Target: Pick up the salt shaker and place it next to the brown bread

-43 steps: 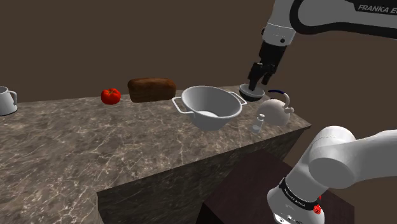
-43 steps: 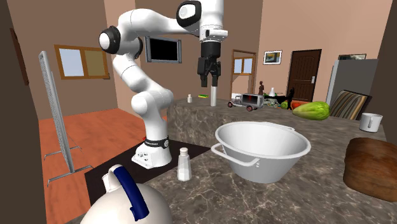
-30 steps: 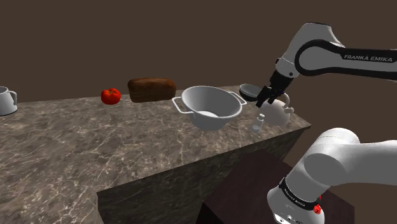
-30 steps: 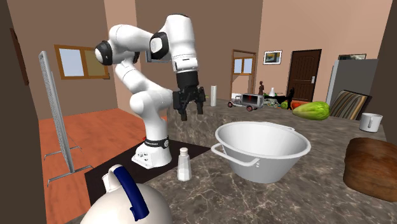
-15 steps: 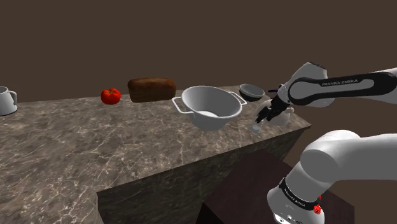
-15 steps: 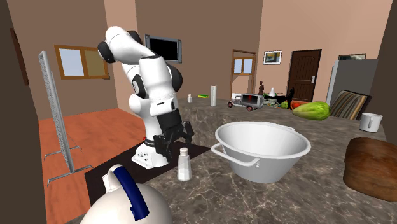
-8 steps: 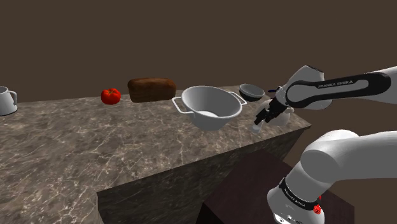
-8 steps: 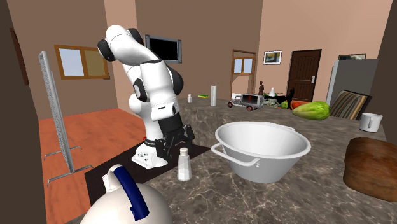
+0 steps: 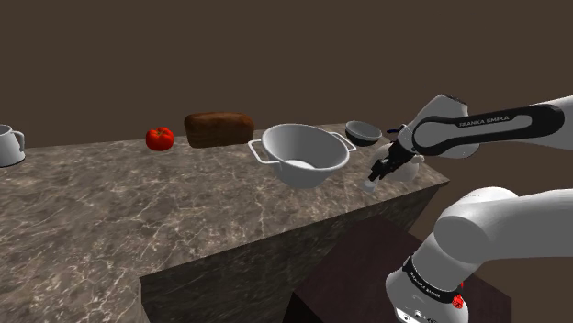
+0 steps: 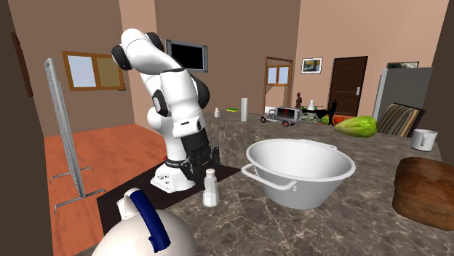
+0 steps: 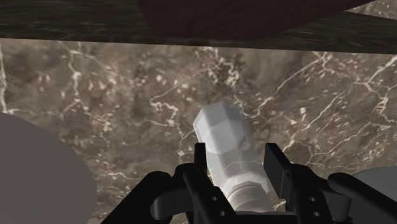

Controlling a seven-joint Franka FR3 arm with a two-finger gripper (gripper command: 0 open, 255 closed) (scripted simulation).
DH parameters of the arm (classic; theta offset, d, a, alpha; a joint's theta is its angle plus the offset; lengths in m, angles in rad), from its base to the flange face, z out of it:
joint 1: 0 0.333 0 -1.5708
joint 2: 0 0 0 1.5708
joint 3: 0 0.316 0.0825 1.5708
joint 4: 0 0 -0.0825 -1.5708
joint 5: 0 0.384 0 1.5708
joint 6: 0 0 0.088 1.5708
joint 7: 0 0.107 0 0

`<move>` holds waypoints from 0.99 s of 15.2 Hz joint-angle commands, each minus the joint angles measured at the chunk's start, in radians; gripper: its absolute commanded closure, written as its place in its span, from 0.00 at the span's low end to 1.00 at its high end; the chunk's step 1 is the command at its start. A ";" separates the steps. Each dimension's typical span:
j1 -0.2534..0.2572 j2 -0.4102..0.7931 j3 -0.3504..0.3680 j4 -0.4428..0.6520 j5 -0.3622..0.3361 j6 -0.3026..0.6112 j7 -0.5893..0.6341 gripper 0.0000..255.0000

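A home, most likely its kitchen end: marbled stone counter (image 10: 240,225) set with a two-handled bowl (image 10: 298,150), a loaf (image 9: 219,128), a tomato (image 9: 160,139), a kettle (image 10: 138,236) and a mug (image 10: 424,139). Beyond, tan walls with a dark panelled door (image 10: 349,86), a framed picture (image 10: 313,65), a window (image 10: 92,70), a wall screen (image 10: 187,56); orange wooden floor (image 10: 102,156). Farther off, perhaps a toy car (image 10: 285,115).

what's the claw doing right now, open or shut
claw: open, straddling the salt shaker; a gap shows on one side, so not gripped yet
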 commanded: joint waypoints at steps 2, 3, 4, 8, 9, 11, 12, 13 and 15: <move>0.000 0.001 0.000 -0.001 0.000 0.000 0.000 1.00; 0.000 0.000 0.000 -0.001 0.000 0.000 0.001 1.00; 0.000 0.001 0.000 -0.001 0.000 0.000 0.000 1.00; -0.004 -0.056 0.031 0.027 0.015 -0.083 0.011 1.00; -0.004 -0.069 0.039 0.035 0.019 -0.103 0.014 1.00; -0.004 -0.092 0.053 0.051 0.027 -0.141 0.019 1.00; -0.004 -0.103 0.060 0.060 0.031 -0.160 0.021 1.00; -0.003 -0.113 0.067 0.068 0.036 -0.178 0.024 1.00; -0.001 -0.131 0.081 0.087 0.045 -0.214 0.028 1.00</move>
